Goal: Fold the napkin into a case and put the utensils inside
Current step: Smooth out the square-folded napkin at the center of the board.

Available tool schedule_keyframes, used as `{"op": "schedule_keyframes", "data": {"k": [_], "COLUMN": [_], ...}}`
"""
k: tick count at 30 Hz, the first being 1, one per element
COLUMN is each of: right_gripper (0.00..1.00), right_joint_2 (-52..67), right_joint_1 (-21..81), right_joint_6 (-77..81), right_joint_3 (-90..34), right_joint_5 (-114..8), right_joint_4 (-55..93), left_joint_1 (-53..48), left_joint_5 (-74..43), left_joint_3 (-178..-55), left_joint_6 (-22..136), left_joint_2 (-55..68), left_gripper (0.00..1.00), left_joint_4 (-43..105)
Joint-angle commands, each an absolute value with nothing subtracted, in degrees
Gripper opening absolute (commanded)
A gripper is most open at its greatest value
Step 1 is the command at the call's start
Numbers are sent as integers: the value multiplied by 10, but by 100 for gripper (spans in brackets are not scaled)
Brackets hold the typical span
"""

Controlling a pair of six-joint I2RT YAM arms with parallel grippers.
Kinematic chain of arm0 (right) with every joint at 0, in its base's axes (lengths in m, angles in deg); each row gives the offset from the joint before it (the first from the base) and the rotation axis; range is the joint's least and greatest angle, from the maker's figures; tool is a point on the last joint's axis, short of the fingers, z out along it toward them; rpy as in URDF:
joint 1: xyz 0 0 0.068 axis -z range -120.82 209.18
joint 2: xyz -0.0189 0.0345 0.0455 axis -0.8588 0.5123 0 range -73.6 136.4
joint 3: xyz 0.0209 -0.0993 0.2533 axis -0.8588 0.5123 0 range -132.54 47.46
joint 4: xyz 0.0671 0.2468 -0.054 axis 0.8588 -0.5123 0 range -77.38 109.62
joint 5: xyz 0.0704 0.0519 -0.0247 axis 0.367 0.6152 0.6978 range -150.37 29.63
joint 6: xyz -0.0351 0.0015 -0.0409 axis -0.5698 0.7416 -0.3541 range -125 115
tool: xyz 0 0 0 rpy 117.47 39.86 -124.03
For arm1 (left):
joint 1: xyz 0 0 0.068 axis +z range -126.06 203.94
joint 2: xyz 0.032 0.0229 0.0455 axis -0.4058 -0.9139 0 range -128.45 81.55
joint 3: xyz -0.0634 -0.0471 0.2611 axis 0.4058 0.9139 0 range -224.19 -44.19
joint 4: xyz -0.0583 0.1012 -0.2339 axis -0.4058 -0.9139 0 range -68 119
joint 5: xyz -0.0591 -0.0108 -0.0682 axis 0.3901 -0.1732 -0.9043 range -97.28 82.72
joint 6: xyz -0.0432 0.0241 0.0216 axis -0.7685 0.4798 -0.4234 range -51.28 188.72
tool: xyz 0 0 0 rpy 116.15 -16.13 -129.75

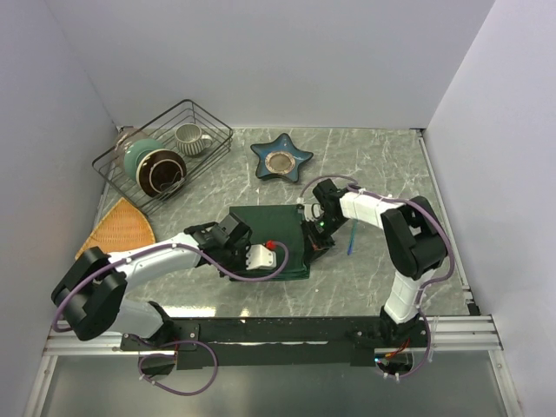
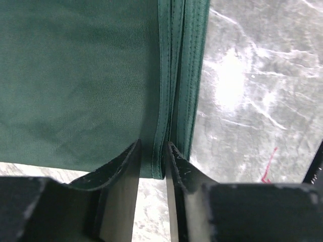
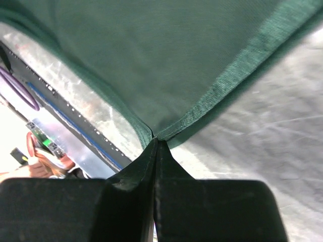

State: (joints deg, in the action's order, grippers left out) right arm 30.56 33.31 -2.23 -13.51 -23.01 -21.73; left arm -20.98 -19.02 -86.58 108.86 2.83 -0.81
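Looking at the napkin (image 1: 274, 221): lying dark green and smooth-woven on the marble table (image 1: 382, 165), folded into stacked layers, showing stitched hems running side by side (at least three, counted from the left wrist view). About to be pinched along that layered edge by the closing left gripper (image 2: 153, 160), one finger on each side of the nearest hem, cloth spreading ahead and to its left. Being clamped at a coarse-hemmed corner by the right gripper (image 3: 154, 143), jaws squeezing together on it, fabric spreading beyond the tips. Resting just right of the right gripper, apart from the cloth: the blue utensil (image 1: 351, 239).
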Motion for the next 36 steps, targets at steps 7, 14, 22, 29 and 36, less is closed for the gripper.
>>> {"op": "schedule_keyframes", "data": {"k": [7,14,22,29,36], "right_gripper": [0,0,0,0,30], "right_joint_2": [262,307,328,335,290], "right_joint_1": [315,314,315,315,319], "right_joint_6": [-45,-45,-45,-45,-74], "right_joint_3": [-133,-144,-149,-149,-176], "right_joint_5": [-244,-255,-261,-273,-274], "right_joint_4": [-240,-239,-240,-243,-292], "left_joint_1": [-216,-223,-226,-230,-226], "left_joint_5": [-213,-220,-223,-239,-241], "left_joint_3": [-868,-863,-853,-857,-900], "left_joint_6": [1097,1096,1103,1103,1059], "left_joint_2": [75,53,23,0,42], "left_gripper": [23,17,14,15,63], "left_joint_4": [-43,-41,-48,-59,-89]}}
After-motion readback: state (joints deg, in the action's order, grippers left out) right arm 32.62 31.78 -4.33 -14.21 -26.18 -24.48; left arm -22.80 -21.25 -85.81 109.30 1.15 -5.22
